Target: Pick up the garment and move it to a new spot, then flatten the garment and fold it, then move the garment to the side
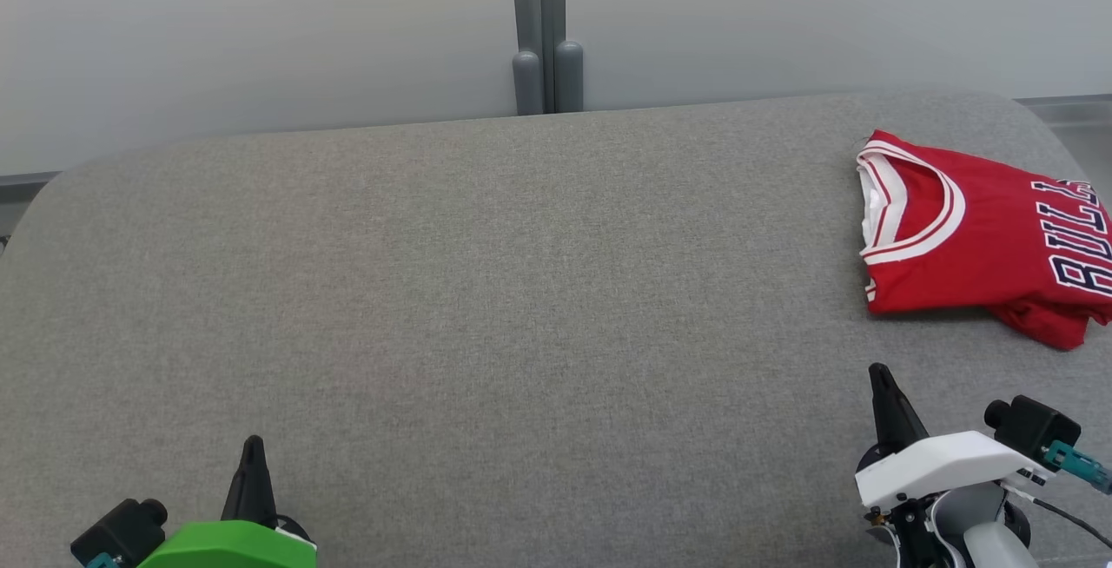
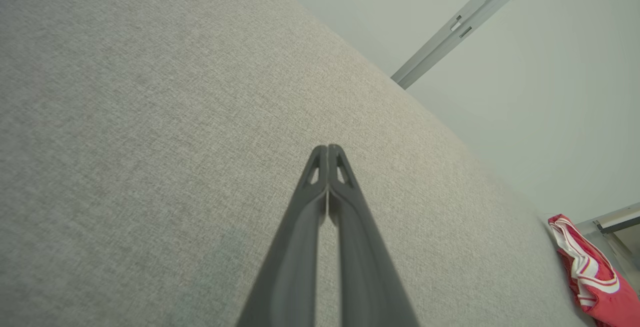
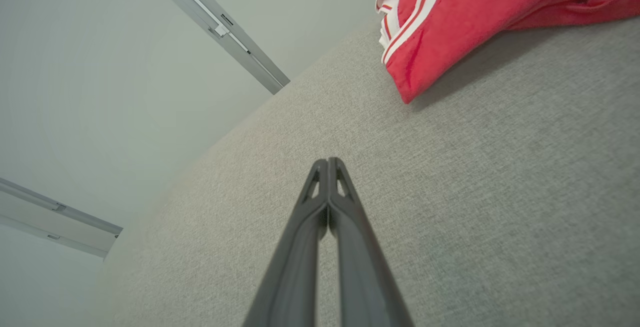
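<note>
Jaws meet tip to tip on both arms, gripping nothing. The left gripper (image 1: 253, 445) sits at the lower left of the head view and the right gripper (image 1: 879, 370) at the lower right, both over bare grey cushion (image 1: 521, 307).

The red garment (image 1: 982, 247) lies folded at the right edge of that frame. It is up and slightly right of the right gripper, near it but apart, and well apart from the left. Its long axis runs left to right, collar end leftward (the other end runs off the frame).

Any further nudge aside would, I judge, fall to the right arm.

The head view shows the chest lettering. The right wrist view shows instead the near collar corner (image 3: 410, 74) with shadow beside it. The left wrist view catches the collar end (image 2: 590, 272) at its lower right.
</note>
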